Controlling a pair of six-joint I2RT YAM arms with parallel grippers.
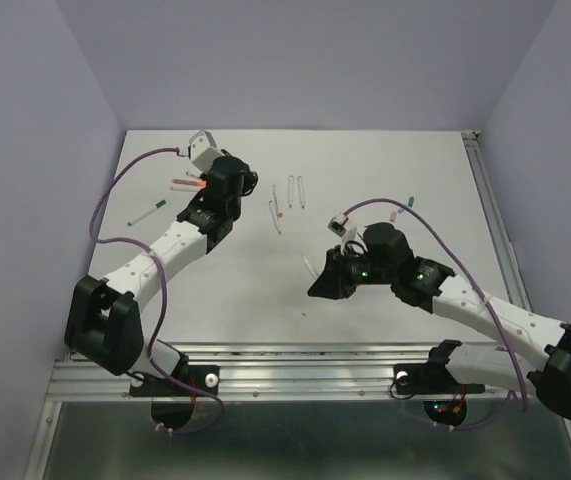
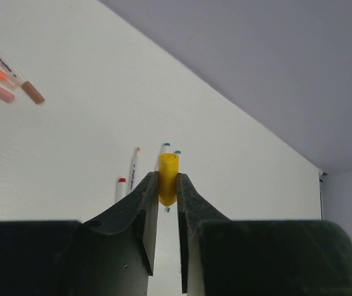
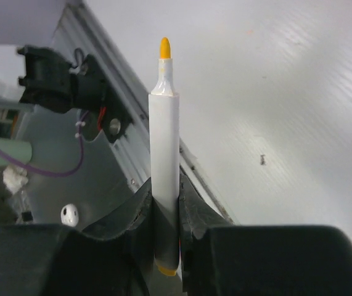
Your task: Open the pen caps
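Over table [image 1: 265, 295], left tool [image 2: 166, 185] pinches cap [image 2: 167, 165], right tool [image 3: 164, 185] upright pen [image 3: 164, 123].

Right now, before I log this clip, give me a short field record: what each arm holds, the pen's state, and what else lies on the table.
left fingers: shut on the yellow cap
right fingers: shut on the yellow pen, gripped low on its white body
pen tip: yellow, bare, cap off
cap and pen: apart, one in each arm
table: other pens lying loose, in small groups and singly
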